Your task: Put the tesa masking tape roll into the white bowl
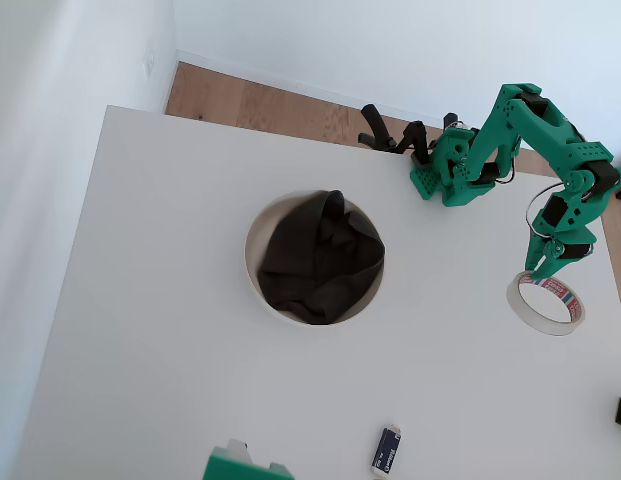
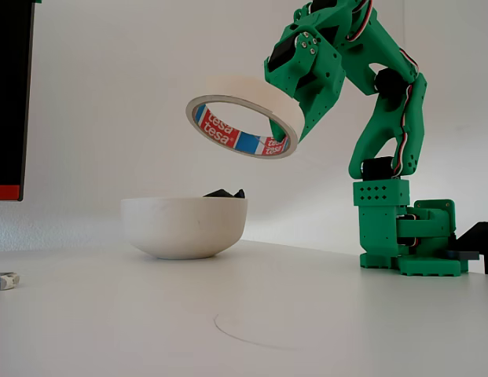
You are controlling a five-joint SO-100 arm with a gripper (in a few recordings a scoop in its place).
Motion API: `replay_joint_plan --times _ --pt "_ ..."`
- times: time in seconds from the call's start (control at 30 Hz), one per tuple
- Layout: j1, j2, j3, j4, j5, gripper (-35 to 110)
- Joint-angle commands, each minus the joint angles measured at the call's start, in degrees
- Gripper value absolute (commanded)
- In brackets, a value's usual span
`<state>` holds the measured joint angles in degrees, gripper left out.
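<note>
Tape (image 2: 245,119) held aloft, well clear of the table (image 1: 150,330), pinched by its rim in the gripper (image 2: 295,129). Jaws closed down on the ring's wall at 1 edge, nothing else touched. Ring tilted, open face toward the fixed camera, red and blue print on the core showing.

Bowl (image 2: 184,226) resting on the table, well apart from the tape: in the overhead view, away to the left of the tape (image 1: 546,303), with bare table between. Dark cloth (image 1: 320,258) filling most of the bowl (image 1: 252,262).

Likely next: carry leftward in the overhead view until the ring sits above the cloth, then release. Height already looks enough to clear the rim.
</note>
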<state>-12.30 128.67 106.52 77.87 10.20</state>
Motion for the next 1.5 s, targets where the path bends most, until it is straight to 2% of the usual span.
replay_joint_plan --times 0.0,0.17,0.37,0.77,1.0,1.47 --pt "6.0 10.0 -10.2 5.5 -1.3 -8" --pt "17.5 14.9 -13.8 6.9 -2.8 -8" --pt "32.4 15.9 -13.7 3.3 -4.7 -8" --pt "58.5 -6.9 -14.0 -17.7 -6.3 -8" --pt "65.7 -21.4 -18.4 -24.4 -5.7 -8" --pt "66.2 -39.6 -18.3 -31.8 -7.7 -8"
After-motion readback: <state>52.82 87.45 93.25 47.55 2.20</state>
